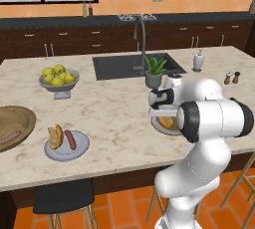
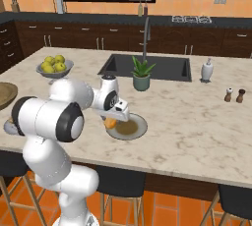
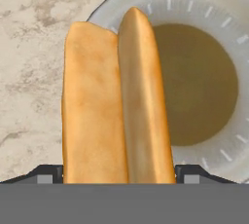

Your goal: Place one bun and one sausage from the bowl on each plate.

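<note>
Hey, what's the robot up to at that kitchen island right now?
It is serving hot dogs. Its tool holds a bun over the near plate, which has no food on it yet. The other plate already has a bun and a sausage. Another sausage lies in the wooden bowl.

A grey footed fruit bowl (image 1: 59, 86) of yellow-green apples (image 1: 58, 75) stands on the marble island (image 1: 114, 118), left of the dark sink (image 1: 134, 65). A potted plant (image 1: 154, 71) sits just in front of the sink — faucet (image 1: 142, 36) behind it. Farther right: a white soap dispenser (image 1: 198, 60), then salt and pepper shakers (image 1: 231, 77). Dark stools (image 1: 63, 197) below.
</note>
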{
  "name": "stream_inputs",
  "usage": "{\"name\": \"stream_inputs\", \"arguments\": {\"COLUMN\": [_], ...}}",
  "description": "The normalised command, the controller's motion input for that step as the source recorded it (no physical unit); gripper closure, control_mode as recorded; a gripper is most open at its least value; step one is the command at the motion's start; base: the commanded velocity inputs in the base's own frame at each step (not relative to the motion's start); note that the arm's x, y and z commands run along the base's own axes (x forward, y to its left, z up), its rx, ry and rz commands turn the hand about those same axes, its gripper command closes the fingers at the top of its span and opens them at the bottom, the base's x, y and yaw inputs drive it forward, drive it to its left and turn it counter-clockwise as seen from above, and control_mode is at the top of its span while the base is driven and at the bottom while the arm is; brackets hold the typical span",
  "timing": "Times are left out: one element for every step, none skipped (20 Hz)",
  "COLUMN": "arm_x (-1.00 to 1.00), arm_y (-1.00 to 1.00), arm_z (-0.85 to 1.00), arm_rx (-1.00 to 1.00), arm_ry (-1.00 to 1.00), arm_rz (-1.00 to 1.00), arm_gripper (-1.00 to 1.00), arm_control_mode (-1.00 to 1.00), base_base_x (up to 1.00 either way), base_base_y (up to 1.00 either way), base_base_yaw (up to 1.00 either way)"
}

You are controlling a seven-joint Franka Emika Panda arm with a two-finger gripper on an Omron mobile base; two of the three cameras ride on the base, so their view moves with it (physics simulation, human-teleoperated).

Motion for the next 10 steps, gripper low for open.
{"name": "stream_inputs", "arguments": {"arm_x": [0.16,0.04,0.00,0.00,0.00,0.05,0.15,0.24,0.36,0.34], "arm_y": [0.00,0.00,0.00,0.00,0.00,0.00,0.00,0.00,0.00,0.00], "arm_z": [-0.29,-0.30,-0.23,-0.28,-0.18,-0.11,-0.19,-0.16,-0.19,-0.24], "arm_rx": [0.00,0.00,0.00,0.00,0.00,0.00,0.00,0.00,0.00,0.00], "arm_ry": [0.07,0.04,0.08,0.05,0.03,0.01,0.00,0.00,0.00,0.00], "arm_rz": [0.00,0.00,0.00,0.00,0.00,0.00,0.00,0.00,0.00,0.00], "arm_gripper": [1.00,1.00,1.00,1.00,1.00,1.00,1.00,1.00,1.00,1.00], "arm_control_mode": [-1.00,-1.00,-1.00,-1.00,-1.00,-1.00,-1.00,-1.00,-1.00,-1.00], "base_base_x": [0.00,0.00,0.00,0.00,0.00,0.00,0.00,0.00,0.00,0.00], "base_base_y": [0.00,0.00,0.00,0.00,0.00,0.00,0.00,0.00,0.00,0.00], "base_base_yaw": [0.00,0.00,0.00,0.00,0.00,0.00,0.00,0.00,0.00,0.00]}}
